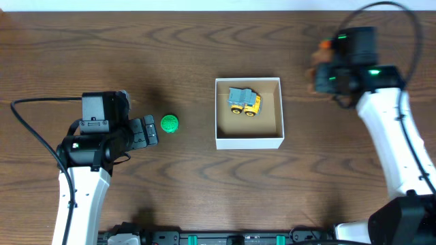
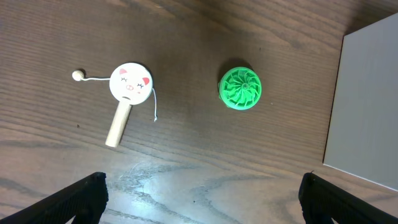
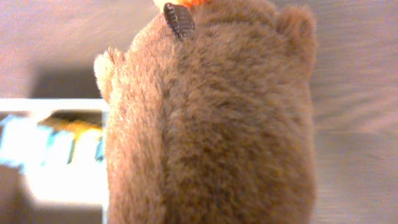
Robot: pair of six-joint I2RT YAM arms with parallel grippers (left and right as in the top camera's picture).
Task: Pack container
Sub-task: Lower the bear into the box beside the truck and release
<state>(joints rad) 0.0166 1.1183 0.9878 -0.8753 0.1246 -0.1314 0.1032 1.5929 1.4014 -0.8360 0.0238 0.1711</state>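
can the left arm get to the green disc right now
Probably yes: the green disc lies on bare table just ahead of the open left gripper, with nothing between.

Soft even light, faint glare on the table; right-wrist view blurred, container overexposed.

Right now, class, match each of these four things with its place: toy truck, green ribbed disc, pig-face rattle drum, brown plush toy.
1 toy truck
2 green ribbed disc
3 pig-face rattle drum
4 brown plush toy

A filling the right wrist view
B on the table between left gripper and container
C inside the container
D on the table, seen only in the left wrist view

Pairs: 1-C, 2-B, 3-D, 4-A
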